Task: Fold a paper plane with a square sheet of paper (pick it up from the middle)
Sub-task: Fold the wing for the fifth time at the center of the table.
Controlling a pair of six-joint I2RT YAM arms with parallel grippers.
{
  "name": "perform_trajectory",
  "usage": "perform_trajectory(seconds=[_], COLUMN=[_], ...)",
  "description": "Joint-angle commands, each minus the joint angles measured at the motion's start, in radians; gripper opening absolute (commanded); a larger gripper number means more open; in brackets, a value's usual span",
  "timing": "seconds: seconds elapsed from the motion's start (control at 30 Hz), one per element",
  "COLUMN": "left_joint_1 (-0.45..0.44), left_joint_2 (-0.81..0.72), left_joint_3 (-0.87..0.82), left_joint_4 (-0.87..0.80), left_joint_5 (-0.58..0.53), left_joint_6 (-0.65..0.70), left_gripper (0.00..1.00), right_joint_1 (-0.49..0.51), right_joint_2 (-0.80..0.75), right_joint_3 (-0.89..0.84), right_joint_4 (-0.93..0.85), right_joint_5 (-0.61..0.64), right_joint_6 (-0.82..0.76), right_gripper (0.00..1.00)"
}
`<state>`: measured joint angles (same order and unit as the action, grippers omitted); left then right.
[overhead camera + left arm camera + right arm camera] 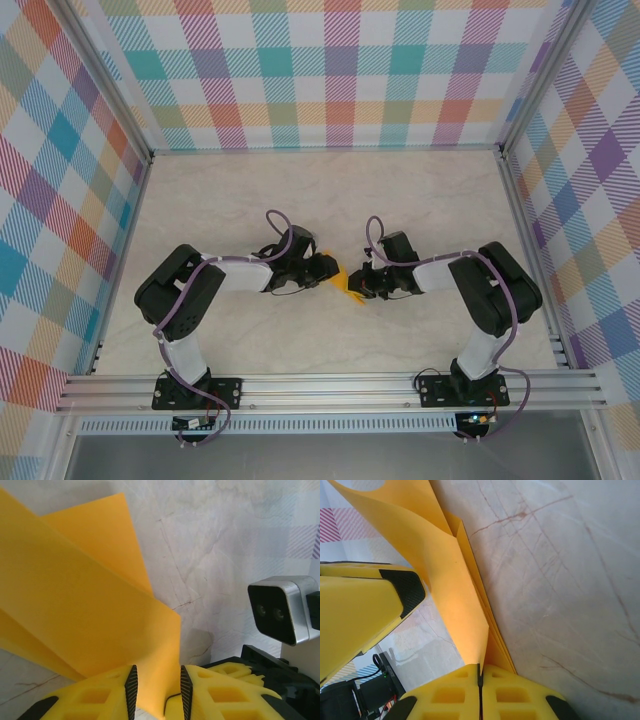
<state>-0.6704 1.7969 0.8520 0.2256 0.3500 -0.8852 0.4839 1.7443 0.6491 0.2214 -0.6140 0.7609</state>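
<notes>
Orange paper (343,280), folded into several layers with sharp creases, sits over the marble counter (560,580) between both arms. The right tool (480,672) is pressed together on its corner; the left tool (157,682) stands slightly spread around an edge.

Matte orange paper (75,605); table (300,190) smooth marble-look, low sheen; jaws yellow plastic w/ black ribbed pads (131,690).

No legible text, labels, brands, numbers or signs anywhere, orange paper (90,620) plain, plaid walls (320,70) patterned without lettering
</notes>
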Motion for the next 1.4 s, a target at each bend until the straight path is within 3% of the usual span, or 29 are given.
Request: perform_trajectory(seconds=[0.0, 0.4, 0.67, 0.87, 1.1, 1.37], left_joint_1=[-0.005, -0.005, -0.006, -0.006, -0.006, -0.006], left_joint_2=[0.018, 0.035, 0.053, 0.050, 0.053, 0.065], left_joint_3=[0.029, 0.048, 0.060, 0.063, 0.068, 0.082], left_joint_4=[-0.070, -0.199, -0.206, -0.230, -0.248, -0.267], left_joint_5=[-0.028, -0.130, -0.125, -0.140, -0.151, -0.141], left_joint_6=[0.012, -0.035, -0.047, -0.043, -0.040, -0.038], left_gripper=[0.29, 0.26, 0.26, 0.26, 0.26, 0.26], right_joint_1=[-0.005, -0.005, -0.006, -0.008, -0.011, 0.000], right_joint_2=[0.024, -0.128, -0.114, -0.089, -0.047, -0.215], right_joint_3=[0.011, 0.002, 0.016, 0.021, 0.028, 0.094], right_joint_4=[-0.067, -0.222, -0.279, -0.293, -0.336, -0.443], right_joint_5=[0.007, 0.030, 0.065, 0.083, 0.106, 0.180], right_joint_6=[-0.030, -0.183, -0.253, -0.246, -0.219, -0.218], right_gripper=[0.07, 0.25, 0.25, 0.16, 0.13, 0.24])
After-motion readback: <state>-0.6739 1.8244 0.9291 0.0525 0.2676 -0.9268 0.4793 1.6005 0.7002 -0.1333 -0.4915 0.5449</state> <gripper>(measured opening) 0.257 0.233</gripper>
